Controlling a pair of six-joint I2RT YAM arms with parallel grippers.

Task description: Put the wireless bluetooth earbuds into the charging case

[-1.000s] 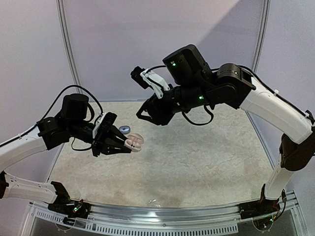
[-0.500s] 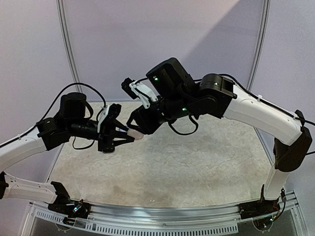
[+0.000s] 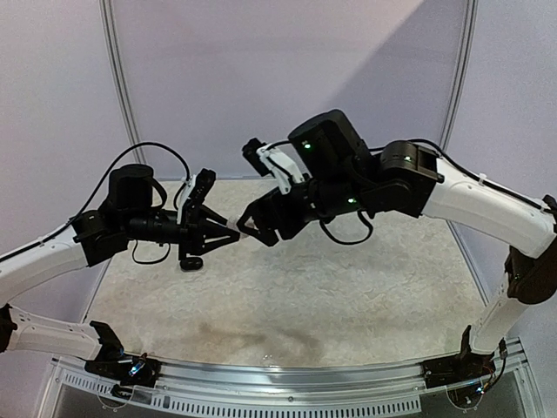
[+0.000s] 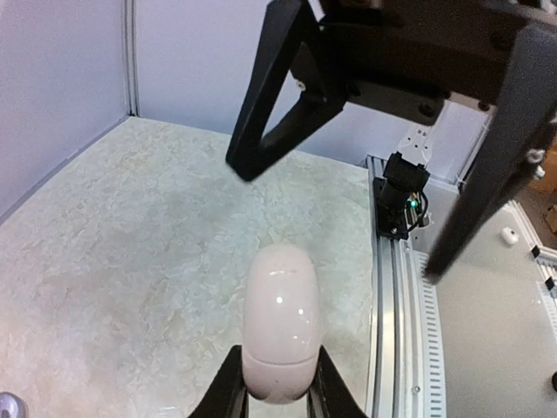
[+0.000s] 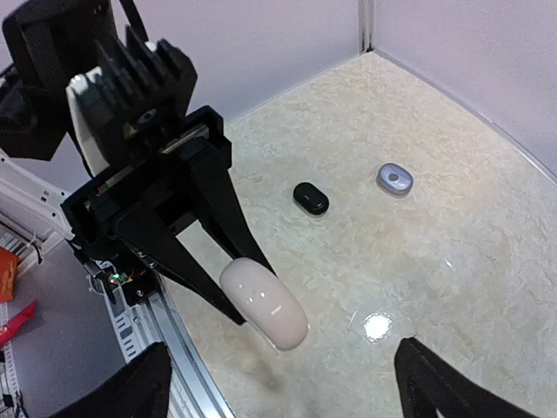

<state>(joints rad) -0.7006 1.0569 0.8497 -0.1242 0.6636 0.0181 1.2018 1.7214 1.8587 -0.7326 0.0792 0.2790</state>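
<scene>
The pale pink charging case [image 4: 280,318] (lid closed) is pinched at one end by the left claw [image 4: 278,387], above the table [image 4: 130,261]. The right claw [image 5: 280,385] stands spread just beside it. A black case [image 5: 311,198] and a greyish case [image 5: 394,178] lie on the table below.

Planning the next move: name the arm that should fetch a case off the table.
Right. The right gripper is open and empty, while the left gripper is shut on the closed pale case. The black case and greyish case lie on the table.

left hand [image 5: 251,288]: clamps pink case [image 5: 266,310] | black case [image 5: 311,198], grey case [image 5: 393,178]: on table [image 5: 461,252]
</scene>
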